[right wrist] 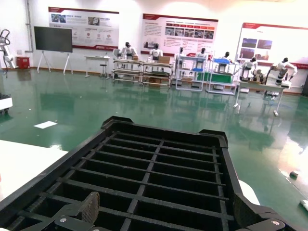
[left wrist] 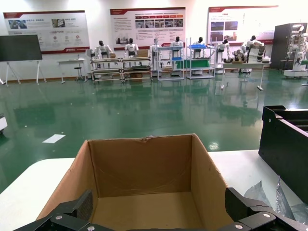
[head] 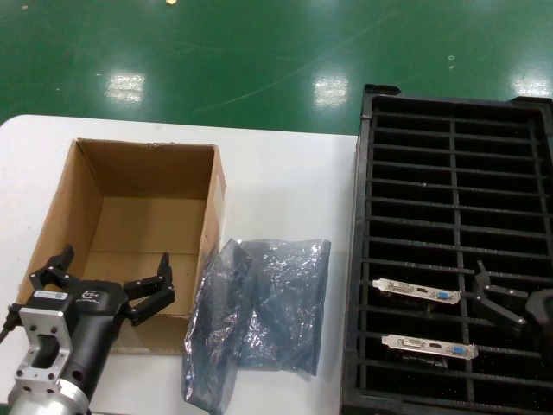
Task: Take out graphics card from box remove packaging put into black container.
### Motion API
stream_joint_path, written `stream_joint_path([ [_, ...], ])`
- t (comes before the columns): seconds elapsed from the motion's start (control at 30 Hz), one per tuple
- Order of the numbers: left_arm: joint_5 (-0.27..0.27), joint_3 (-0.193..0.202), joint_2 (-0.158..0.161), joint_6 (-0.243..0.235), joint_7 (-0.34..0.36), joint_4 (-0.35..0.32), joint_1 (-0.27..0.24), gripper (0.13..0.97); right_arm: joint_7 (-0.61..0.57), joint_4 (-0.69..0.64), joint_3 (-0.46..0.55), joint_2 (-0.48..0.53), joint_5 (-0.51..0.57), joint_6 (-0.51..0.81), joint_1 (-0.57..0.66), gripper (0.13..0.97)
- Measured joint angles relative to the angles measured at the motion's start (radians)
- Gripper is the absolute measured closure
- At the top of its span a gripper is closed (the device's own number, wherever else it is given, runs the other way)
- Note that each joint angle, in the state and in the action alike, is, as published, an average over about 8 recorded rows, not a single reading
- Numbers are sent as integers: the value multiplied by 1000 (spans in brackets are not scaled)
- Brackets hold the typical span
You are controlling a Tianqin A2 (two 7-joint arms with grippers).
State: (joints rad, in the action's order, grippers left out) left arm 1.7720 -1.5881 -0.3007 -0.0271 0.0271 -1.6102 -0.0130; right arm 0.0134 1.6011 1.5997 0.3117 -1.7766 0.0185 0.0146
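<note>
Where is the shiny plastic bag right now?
In the head view the packaging lies crumpled on the white table, between the box on its left and the black container on its right, touching the box's wall.

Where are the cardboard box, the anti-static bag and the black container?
Box (head: 138, 226): head view, on its bare inside floor.
Bag (head: 259, 303): head view, middle of the crinkled plastic.
Black container (head: 454, 156): head view, on its central divider.

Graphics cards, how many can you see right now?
2. Both stand in slots of the black container: one graphics card in the left column, the other a few slots nearer the robot. The box looks empty.
</note>
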Motion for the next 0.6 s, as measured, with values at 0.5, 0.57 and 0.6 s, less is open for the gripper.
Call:
stream_joint_path([
  [0.5,0,0,0,0,0,0,0,132,0,0,0,0,0,0,0,129],
  [0.57,0,0,0,0,0,0,0,132,0,0,0,0,0,0,0,129],
  [0.6,0,0,0,0,0,0,0,132,0,0,0,0,0,0,0,129],
])
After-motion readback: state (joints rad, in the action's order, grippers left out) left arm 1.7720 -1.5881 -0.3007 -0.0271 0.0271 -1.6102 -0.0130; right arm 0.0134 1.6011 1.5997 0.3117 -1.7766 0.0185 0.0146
